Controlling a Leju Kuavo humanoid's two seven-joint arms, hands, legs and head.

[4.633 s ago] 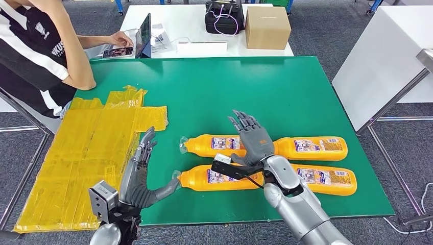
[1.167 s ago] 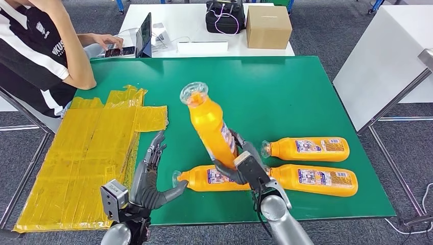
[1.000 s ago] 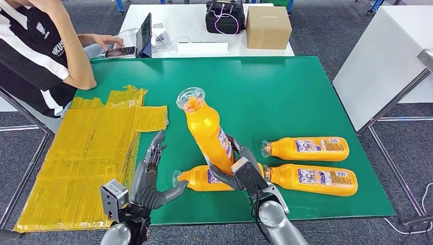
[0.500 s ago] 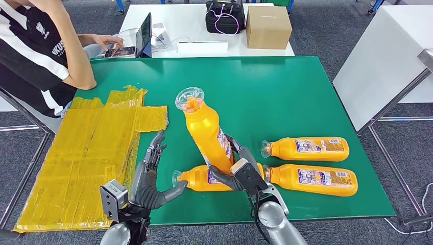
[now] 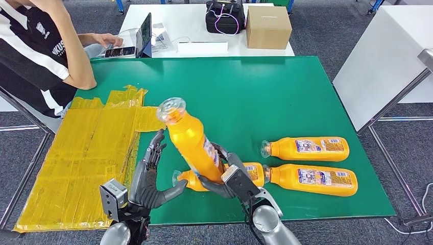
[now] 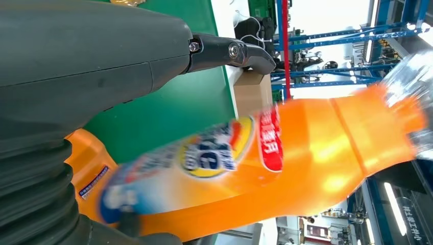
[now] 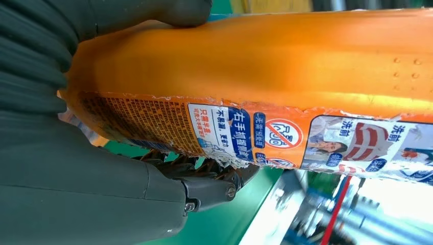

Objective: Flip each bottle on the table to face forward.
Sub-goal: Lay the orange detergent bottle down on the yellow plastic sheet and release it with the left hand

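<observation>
Right hand (image 5: 223,179) gripped the lower body of the lifted orange plastic bottle (image 5: 190,140), fingers wrapped around it; in the right wrist view the thumb and fingers (image 7: 153,13) pressed against the orange wall beside the printed back label. Against the frame half a second earlier, the bottle had swung toward the robot's left: its clear cap (image 5: 170,108), then over the green desk (image 5: 275,92), now stood near the edge of the yellow taped sheet (image 5: 87,153), and the bottle leaned further over. Judgement: the flip was mid-course, bottle off the desk and being carried toward the left hand, not yet set down.

Left hand (image 5: 148,176) hovered open just beside the bottle, fingers apart and holding nothing; its wrist view showed the front label (image 6: 214,153) facing it.

Three more orange bottles lay on the desk: one (image 5: 204,179) under the lifted bottle, two (image 5: 306,148) (image 5: 311,179) on the right, back labels up, so still to be turned.
</observation>
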